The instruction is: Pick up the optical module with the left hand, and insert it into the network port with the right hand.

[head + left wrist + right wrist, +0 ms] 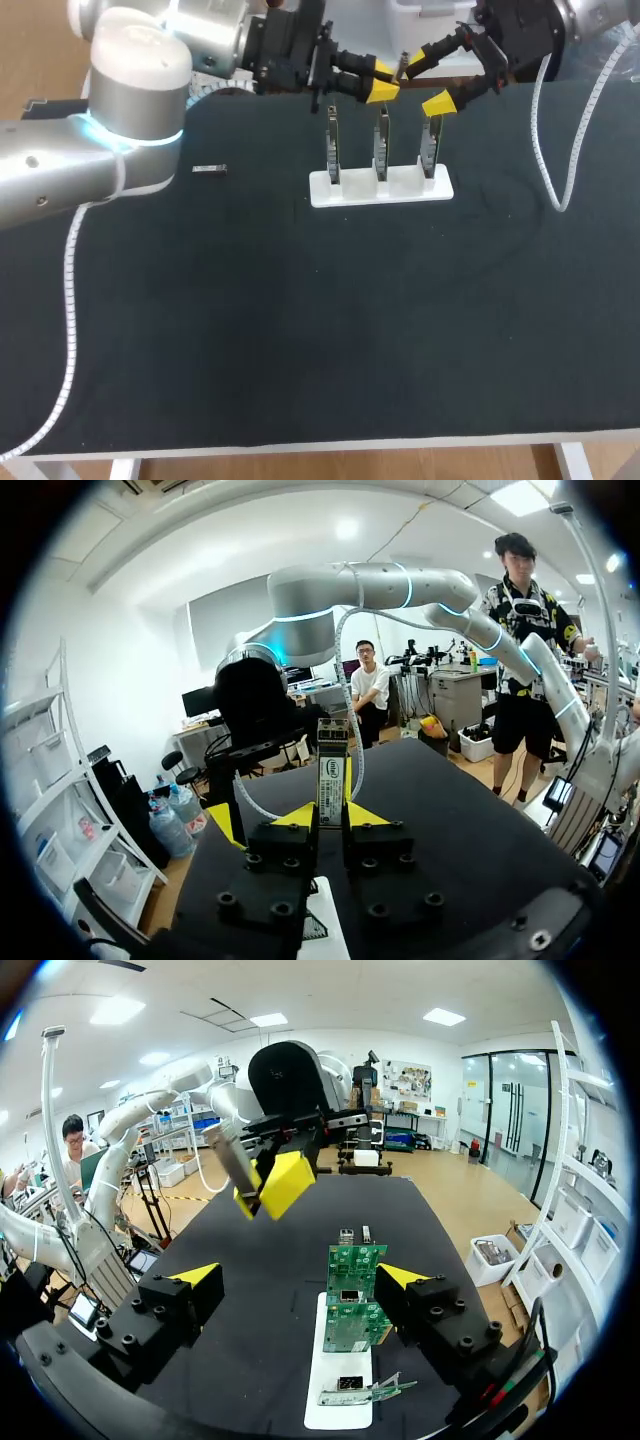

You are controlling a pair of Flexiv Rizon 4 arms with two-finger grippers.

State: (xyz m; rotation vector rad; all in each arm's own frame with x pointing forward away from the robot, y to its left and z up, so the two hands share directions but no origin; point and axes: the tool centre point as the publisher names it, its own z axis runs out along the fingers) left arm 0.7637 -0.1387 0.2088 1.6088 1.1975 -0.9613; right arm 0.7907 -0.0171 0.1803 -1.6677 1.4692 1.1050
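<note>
My left gripper [382, 82] hangs above the back of the table, shut on the optical module [403, 67], a slim metal bar sticking out past its yellow tips. In the left wrist view the module [332, 768] stands upright between the shut fingers [299, 816]. My right gripper [430, 78] faces it from the right, open wide, with the module's end near the gap and untouched. From the right wrist, the open fingers [197, 1275] frame the left gripper's yellow tips [276, 1184] and the module [227, 1159] ahead. Three circuit boards [381, 150] with ports stand below in a white holder [408, 187].
A small dark part [210, 169] lies on the black mat left of the holder. The right arm's white cable [545, 150] droops onto the table at the right. The holder [335, 1390] with its boards [352, 1295] sits under the right gripper.
</note>
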